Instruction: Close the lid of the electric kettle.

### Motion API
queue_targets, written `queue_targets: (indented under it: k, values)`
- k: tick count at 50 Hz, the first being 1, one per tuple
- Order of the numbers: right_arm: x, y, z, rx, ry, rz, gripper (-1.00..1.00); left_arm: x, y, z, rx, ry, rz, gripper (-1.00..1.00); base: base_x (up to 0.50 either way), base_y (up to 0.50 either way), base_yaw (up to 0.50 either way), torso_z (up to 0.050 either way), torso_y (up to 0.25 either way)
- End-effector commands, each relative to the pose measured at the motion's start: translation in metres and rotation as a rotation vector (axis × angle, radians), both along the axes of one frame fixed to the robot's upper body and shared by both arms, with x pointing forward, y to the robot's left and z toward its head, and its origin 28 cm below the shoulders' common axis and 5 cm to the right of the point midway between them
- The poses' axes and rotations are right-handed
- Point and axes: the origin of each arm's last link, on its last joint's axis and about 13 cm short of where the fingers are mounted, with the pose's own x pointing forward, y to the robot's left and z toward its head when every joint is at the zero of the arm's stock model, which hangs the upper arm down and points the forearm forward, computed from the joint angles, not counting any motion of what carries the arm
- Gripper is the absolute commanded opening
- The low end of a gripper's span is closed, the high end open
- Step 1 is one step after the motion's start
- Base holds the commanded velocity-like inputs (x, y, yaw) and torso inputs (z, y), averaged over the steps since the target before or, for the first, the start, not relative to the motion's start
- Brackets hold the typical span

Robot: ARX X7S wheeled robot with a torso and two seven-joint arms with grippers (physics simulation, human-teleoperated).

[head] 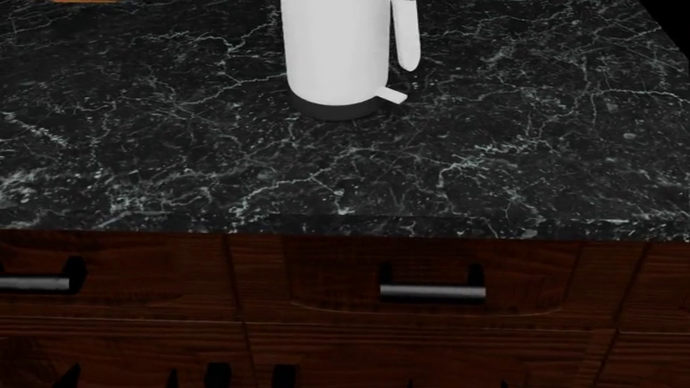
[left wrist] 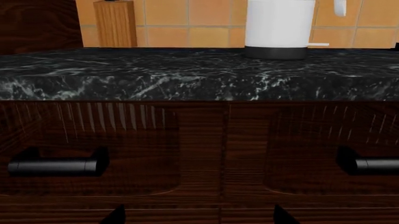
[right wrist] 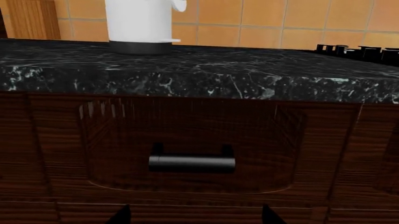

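Both hands hang low in front of the cabinet, below the edge of the worktop. In the left wrist view only two dark fingertips of the left hand peek in at the frame edge, set well apart with nothing between them, so that hand looks open and empty. The right wrist view shows the same of the right hand: two tips spread wide, holding and touching nothing. In the head view a few dark shapes at the bottom edge are probably parts of the hands, too small to read.

Ahead of each hand is a dark wooden drawer front with a black bar handle. Above it runs the black marbled worktop, and on it, well back from the front edge, stands the kettle: a white cylinder on a dark grey base ring, with its long handle and a small white tab toward the robot's right. Behind the kettle is an orange tiled wall; a wooden block stands well to its left.

The kettle's top is cut off in every view, so the lid cannot be seen and whether it is up or down cannot be told. Judging by the hands, low, far from the kettle and empty, the task looks barely begun: one arm would have to rise over the worktop, reach the top of the kettle and press the lid down.
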Motion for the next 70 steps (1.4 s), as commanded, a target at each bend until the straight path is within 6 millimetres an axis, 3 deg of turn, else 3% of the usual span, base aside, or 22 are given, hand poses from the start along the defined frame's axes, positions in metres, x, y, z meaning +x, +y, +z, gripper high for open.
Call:
queue_targets:
  k: [1,17,70]
  values:
    - [0.0,0.0,-0.0012,-0.007,0.002,0.004,1.0,0.0,-0.0004,0.001,0.001,0.002,0.0,1.0,0.02,0.5,0.0,0.0,0.0]
    - [-0.0011,-0.0011,0.0,0.019,0.006,-0.014,1.0,-0.0001,-0.0002,0.0007,-0.006,-0.006,0.01,1.0,0.0,0.03,0.0,0.001,0.0]
    - [0.0002,-0.0028,0.0013,0.011,0.015,-0.019,1.0,0.0022,0.0012,0.0022,-0.015,0.029,0.017,1.0,0.0,0.0,0.0,0.046,0.0]
